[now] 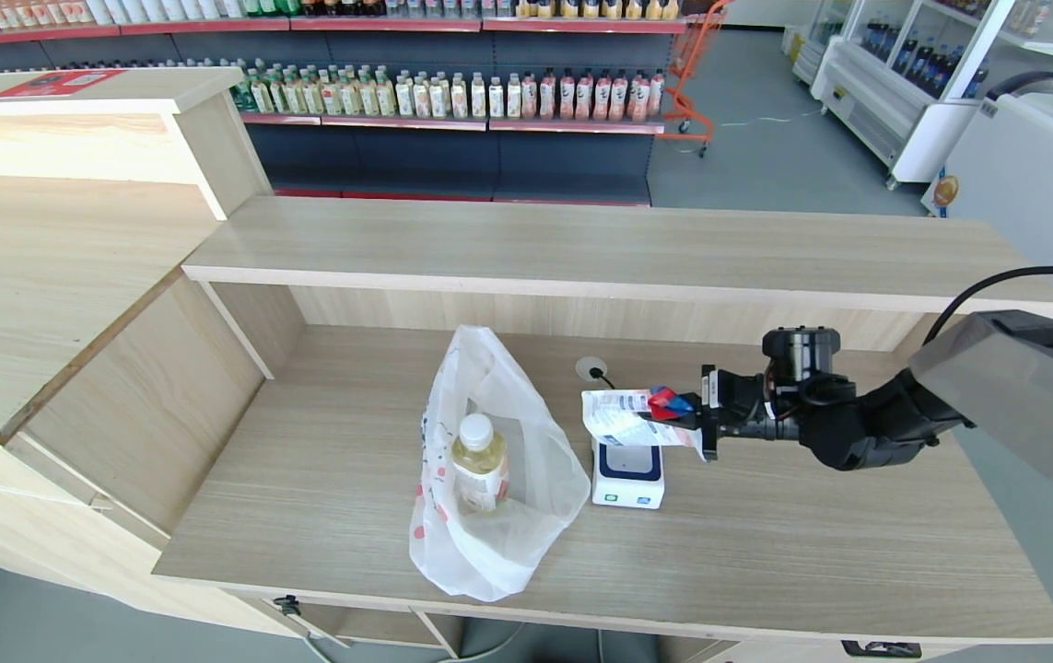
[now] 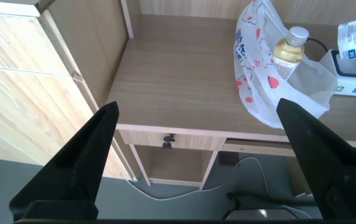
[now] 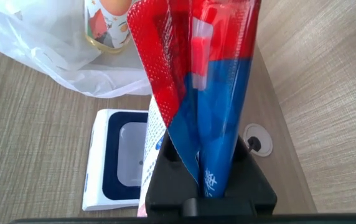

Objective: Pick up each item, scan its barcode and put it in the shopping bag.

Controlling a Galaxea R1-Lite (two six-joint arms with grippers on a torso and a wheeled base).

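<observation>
My right gripper (image 1: 684,412) has its fingers (image 3: 165,163) clamped on the red-and-blue end of a snack packet (image 1: 618,416). The packet's white printed end sticks out over the small white barcode scanner (image 1: 627,476), towards the shopping bag (image 1: 526,497). I cannot tell whether the packet touches the scanner. The scanner sits on the wooden surface (image 1: 812,552), just beside the bag on its right. The bag is translucent white plastic with red spots, and it stands open with a bottle of pale yellow drink (image 1: 478,460) upright inside. A round cable port (image 1: 590,368) lies in the surface behind the scanner. My left gripper (image 2: 198,107) hangs out past the near edge of the surface, its fingers (image 2: 84,162) spread wide with nothing between them.
</observation>
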